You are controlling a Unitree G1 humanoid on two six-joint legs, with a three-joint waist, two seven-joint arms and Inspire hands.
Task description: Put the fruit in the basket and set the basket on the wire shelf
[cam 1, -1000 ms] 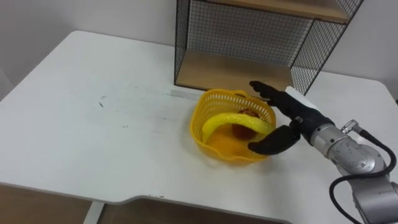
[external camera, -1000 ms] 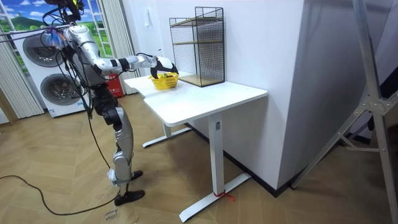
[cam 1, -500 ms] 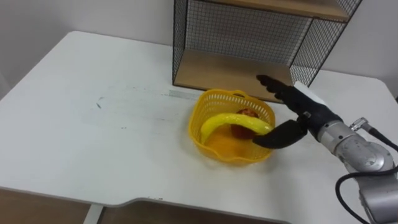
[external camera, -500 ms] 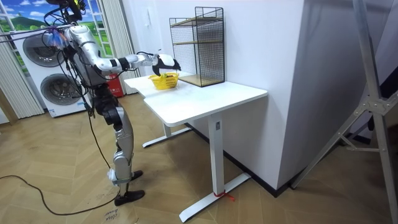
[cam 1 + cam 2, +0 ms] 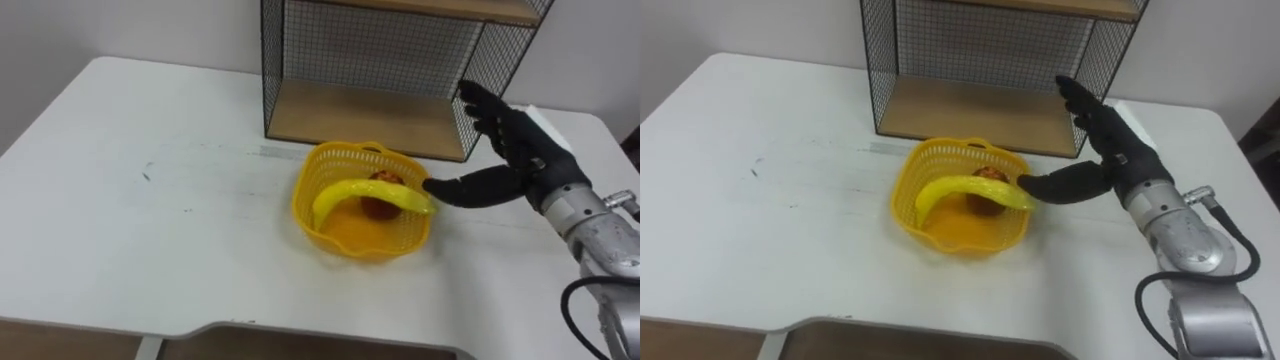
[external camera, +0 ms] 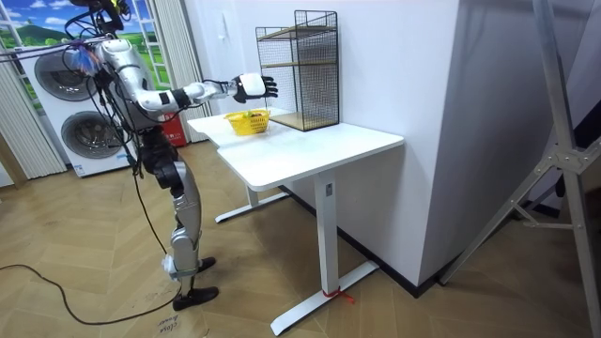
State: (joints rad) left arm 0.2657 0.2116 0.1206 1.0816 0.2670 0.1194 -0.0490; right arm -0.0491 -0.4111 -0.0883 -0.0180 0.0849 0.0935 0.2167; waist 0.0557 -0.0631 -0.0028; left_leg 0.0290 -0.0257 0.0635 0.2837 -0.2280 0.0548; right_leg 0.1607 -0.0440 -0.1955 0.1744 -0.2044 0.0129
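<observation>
The white worktop (image 5: 150, 200) is bare on its left side. Near its centre stands the yellow basket (image 5: 303, 205), upright, just in front of the wire shelf (image 5: 380, 115) and apart from it. A banana (image 5: 360, 192) lies curved across the basket from rim to rim, with a red fruit (image 5: 378, 205) beneath it, so fruit loading appears complete. To the right of the basket, the right hand (image 5: 525, 160) is raised above the worktop and released: the fingers are spread and straight, pointing up toward the shelf's front corner. The thumb reaches left toward the basket's right rim and the banana's end, but contact cannot be confirmed. The hand grasps nothing. The step in hand is judged to be drawing the hand back from the basket after release. The next move calls for lowering the hand to the right rim, closing fingers and thumb on it, then lifting the basket level and carrying it back onto the shelf's lower wooden board. The banana rests loosely and may slide if the basket tilts.
</observation>
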